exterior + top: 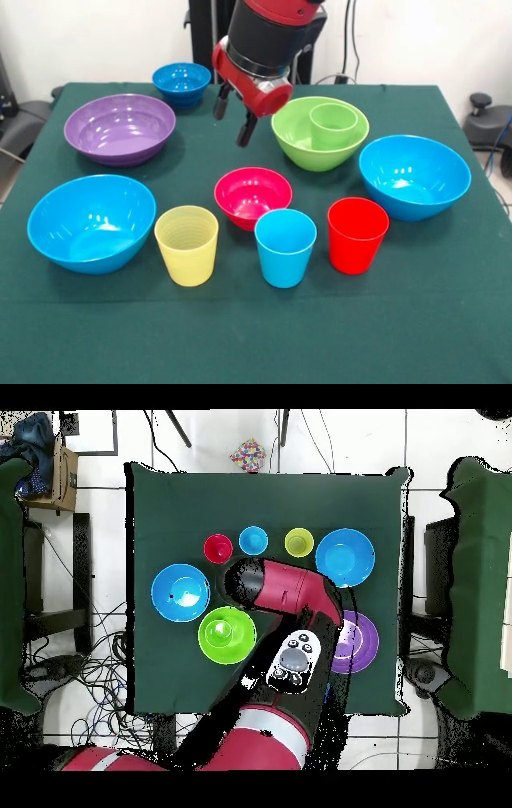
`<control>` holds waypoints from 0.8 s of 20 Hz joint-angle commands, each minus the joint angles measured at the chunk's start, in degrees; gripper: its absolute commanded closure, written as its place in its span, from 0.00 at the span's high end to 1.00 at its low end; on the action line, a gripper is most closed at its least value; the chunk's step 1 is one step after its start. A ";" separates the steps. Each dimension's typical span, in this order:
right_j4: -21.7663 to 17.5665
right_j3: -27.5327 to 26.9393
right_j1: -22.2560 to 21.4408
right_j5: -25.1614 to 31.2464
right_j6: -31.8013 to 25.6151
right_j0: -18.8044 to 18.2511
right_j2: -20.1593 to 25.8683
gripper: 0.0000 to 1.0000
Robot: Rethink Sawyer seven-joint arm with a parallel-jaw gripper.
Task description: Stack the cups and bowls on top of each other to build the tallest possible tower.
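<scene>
Here tool open, empty, hanging above and behind pink-red bowl.

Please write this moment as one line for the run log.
gripper: open, empty, above table | green cup: inside lime bowl | other cups and bowls: unstacked

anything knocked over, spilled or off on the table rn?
Nothing stands out. Every bowl and cup sits upright on the green cloth. The green cup stands inside the lime-green bowl, which fits the stacking. The gripper hangs open and empty above the pink-red bowl.
</scene>
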 commanded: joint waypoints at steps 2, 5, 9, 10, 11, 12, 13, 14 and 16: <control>3.03 1.97 1.42 -10.46 4.81 -1.73 12.31 1.00; 3.36 3.23 1.03 -13.28 3.51 -3.80 14.97 1.00; 3.39 4.22 0.84 -16.12 2.99 -5.60 17.38 1.00; 3.33 4.35 0.92 -16.44 3.23 -5.65 17.54 1.00; 3.25 4.73 0.92 -17.47 3.37 -6.11 18.21 1.00; 3.30 5.32 0.78 -18.26 3.44 -6.70 19.10 1.00; 3.24 5.69 0.72 -19.11 3.47 -7.23 19.85 1.00; 3.19 5.90 0.63 -19.21 3.62 -7.44 20.17 1.00; 3.11 6.13 0.59 -18.74 3.89 -7.51 20.24 1.00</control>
